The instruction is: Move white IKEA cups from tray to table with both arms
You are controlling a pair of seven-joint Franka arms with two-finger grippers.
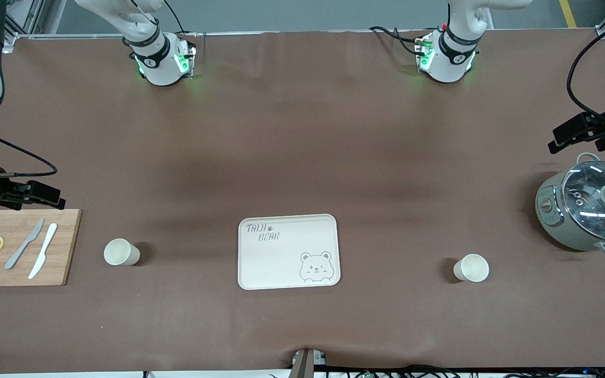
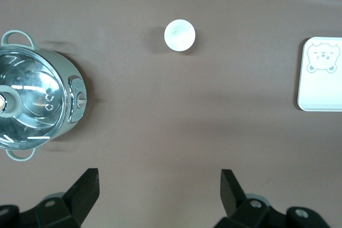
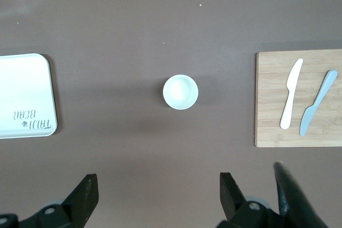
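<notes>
Two cream-white cups stand upright on the brown table, one on each side of the bear tray (image 1: 288, 251). One cup (image 1: 121, 252) is toward the right arm's end and also shows in the right wrist view (image 3: 180, 92). The other cup (image 1: 471, 268) is toward the left arm's end and also shows in the left wrist view (image 2: 179, 35). My right gripper (image 1: 45, 195) hangs open and empty over the table beside the cutting board. My left gripper (image 1: 570, 137) hangs open and empty over the table beside the pot (image 2: 159, 185). Both are high up and apart from the cups.
A grey-green pot with a glass lid (image 1: 588, 205) stands at the left arm's end. A wooden cutting board (image 1: 19, 247) with two knives and lemon slices lies at the right arm's end. The tray holds nothing.
</notes>
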